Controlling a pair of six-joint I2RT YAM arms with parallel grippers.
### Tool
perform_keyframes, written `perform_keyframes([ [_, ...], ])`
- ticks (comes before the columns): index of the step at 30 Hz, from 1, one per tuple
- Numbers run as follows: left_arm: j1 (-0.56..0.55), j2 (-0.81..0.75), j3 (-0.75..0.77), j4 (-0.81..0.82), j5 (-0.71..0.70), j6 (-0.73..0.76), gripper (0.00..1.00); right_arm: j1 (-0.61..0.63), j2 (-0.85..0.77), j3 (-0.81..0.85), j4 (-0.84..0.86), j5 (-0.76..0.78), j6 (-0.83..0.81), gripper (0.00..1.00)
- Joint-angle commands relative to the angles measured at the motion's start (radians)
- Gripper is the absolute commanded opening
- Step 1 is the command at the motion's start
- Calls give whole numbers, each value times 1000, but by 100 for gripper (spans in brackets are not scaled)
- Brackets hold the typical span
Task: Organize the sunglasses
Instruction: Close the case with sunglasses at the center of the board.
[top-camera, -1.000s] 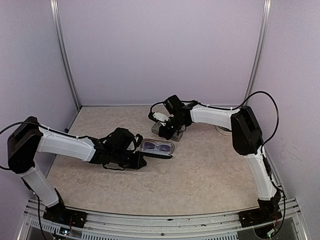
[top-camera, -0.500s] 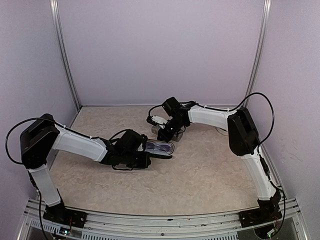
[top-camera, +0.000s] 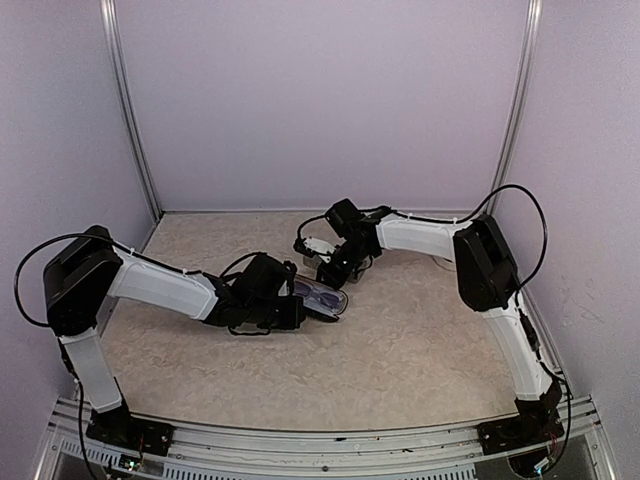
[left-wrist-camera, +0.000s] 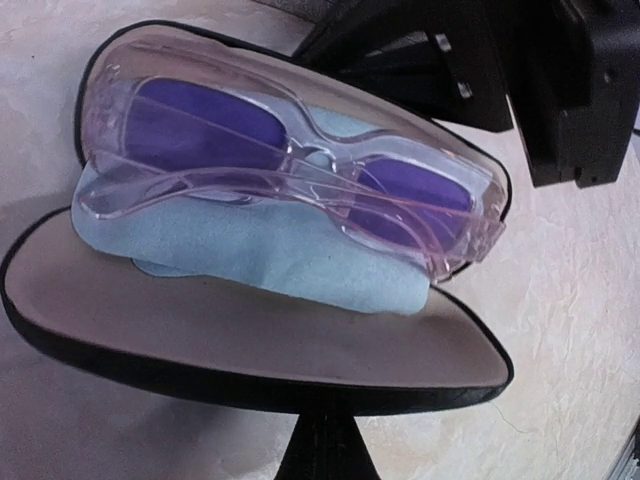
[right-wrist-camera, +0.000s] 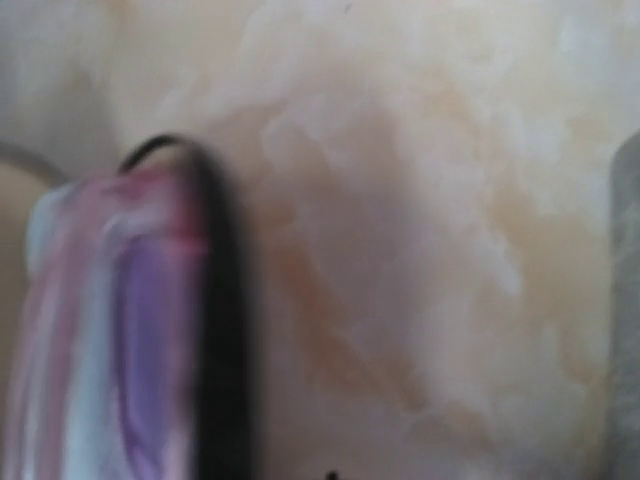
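Clear pinkish plastic sunglasses (left-wrist-camera: 300, 170) with purple-tinted lenses are seen folded inside an opened black oval case (left-wrist-camera: 250, 385), laid on a pale blue cloth (left-wrist-camera: 260, 265), at the centre of the top view. At the lid's lower rim the left gripper (left-wrist-camera: 322, 450) is set, fingers pressed together. The right gripper (top-camera: 335, 272), likewise closed, hangs just beyond the case's upper right. Bare marbled table (top-camera: 430, 350) is spread at lower right.
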Motion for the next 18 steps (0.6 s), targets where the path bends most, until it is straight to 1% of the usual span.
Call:
perform_keyframes([
  [1,21,4,16,46,-3,-13,0,23,-69,-47,-1,-47,-8,0],
  [9,49,9,8,87,34,-17,0,46,-136,-147,60,-67,28,0],
  [13,54,5,13,89,42,-13,0,65,-150,-165,73,-60,40,0],
  [18,62,4,16,87,48,-8,0,85,-166,-187,103,-98,57,0],
])
